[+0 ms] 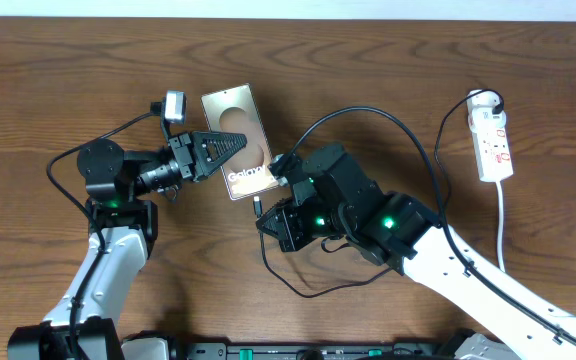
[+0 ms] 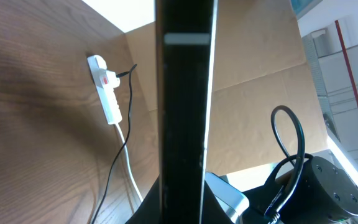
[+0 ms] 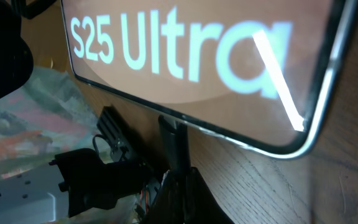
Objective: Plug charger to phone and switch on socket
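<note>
White lettering reading "Galaxy" stands on the bronze face of the phone (image 1: 230, 115), near its lower end in the overhead view. The right wrist view shows the same face close up, where pale letters spell "S25 Ultra" on the phone (image 3: 166, 93), close to its rounded edge. On the socket (image 1: 494, 140), well right of the phone, the red marks are too small to read.
</note>
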Available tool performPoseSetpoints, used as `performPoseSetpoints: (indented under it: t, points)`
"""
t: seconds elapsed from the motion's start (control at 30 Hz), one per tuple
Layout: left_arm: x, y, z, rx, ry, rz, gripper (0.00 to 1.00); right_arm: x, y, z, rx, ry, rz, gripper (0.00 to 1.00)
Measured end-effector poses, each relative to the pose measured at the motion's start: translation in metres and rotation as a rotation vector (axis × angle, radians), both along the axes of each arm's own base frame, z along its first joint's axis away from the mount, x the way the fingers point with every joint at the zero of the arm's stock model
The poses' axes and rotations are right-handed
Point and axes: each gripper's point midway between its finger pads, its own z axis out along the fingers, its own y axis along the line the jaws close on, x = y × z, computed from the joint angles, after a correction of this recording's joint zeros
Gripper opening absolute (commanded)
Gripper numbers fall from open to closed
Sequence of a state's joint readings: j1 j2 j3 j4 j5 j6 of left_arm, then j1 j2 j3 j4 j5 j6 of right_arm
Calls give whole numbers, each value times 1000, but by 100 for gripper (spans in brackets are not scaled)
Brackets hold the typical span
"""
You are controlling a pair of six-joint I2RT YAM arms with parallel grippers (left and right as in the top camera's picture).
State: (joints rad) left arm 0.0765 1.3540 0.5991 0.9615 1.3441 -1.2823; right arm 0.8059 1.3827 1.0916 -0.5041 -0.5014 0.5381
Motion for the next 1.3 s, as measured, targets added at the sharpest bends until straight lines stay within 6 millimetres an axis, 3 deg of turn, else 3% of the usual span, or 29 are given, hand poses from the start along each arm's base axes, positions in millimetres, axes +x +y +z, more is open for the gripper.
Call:
performPoseSetpoints:
  t: [1.3]
  points:
    - [-12, -4, -1, 28, -56, -69, 7, -9, -4, 2, 5, -20, 72, 1]
